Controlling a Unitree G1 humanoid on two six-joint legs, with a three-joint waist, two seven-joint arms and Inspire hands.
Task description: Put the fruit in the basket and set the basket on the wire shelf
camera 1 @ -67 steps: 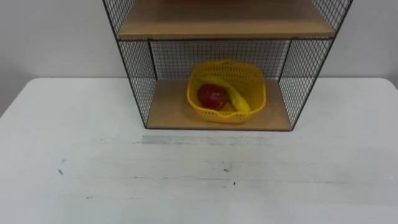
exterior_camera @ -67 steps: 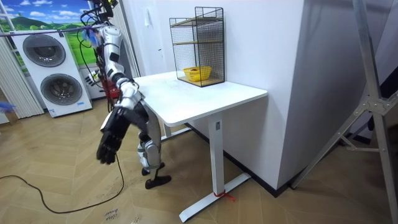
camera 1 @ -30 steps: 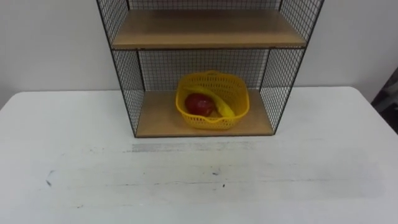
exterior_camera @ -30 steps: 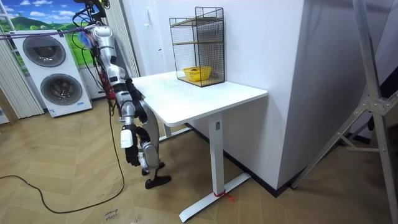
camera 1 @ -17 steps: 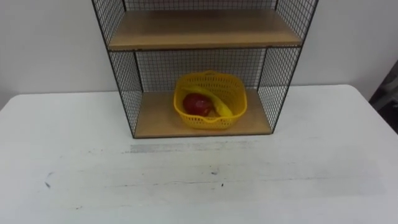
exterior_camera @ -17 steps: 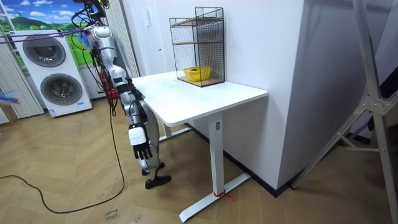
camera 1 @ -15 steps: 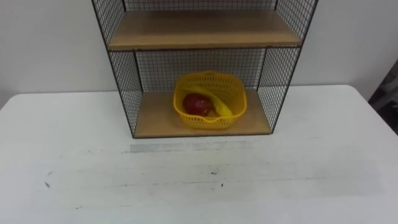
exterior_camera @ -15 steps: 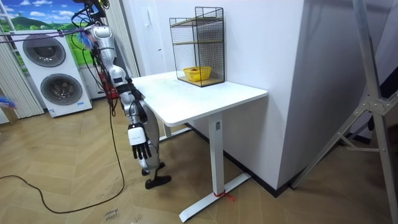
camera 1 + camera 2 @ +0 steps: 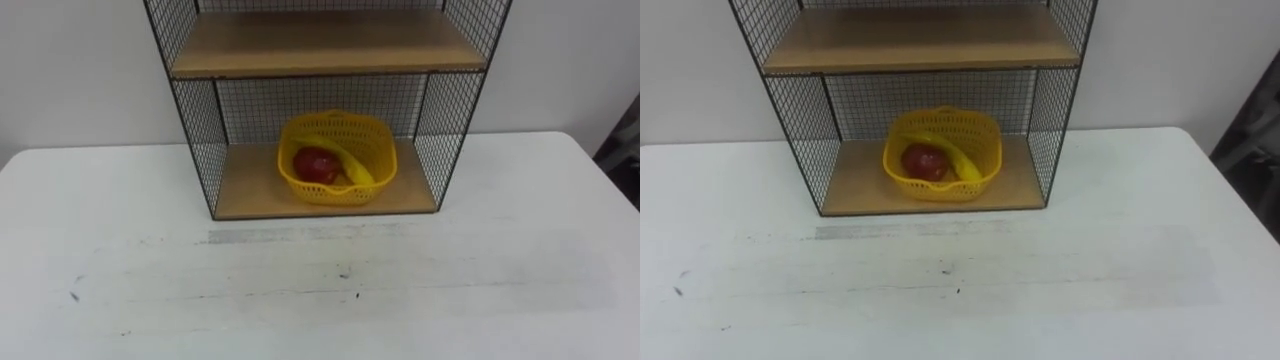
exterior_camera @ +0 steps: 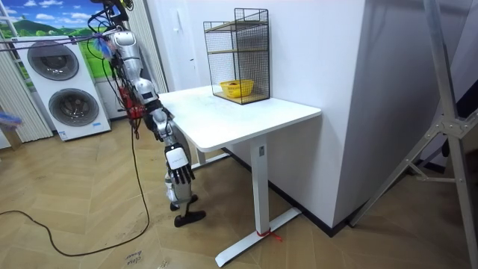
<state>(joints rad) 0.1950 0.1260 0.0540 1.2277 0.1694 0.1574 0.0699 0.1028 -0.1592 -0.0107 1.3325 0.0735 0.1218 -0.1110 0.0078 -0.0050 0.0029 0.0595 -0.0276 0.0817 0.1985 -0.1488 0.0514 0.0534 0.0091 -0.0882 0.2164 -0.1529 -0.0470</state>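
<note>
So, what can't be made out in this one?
- Eye views: the top of the wire shelf is cut off by the picture's upper edge.
- Eye views: the wall of the basket hides the undersides of the red fruit and the banana, and anything beneath them.
- Room view: the fruit in the basket is too small to tell apart.

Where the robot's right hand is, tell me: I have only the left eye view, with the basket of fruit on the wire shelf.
Observer: In the room view the right hand hangs at the robot's side, lower than the top of the table.
Operator: Say what it holds.
Observer: Nothing; its fingers hang loose, pointing down at the floor.
</note>
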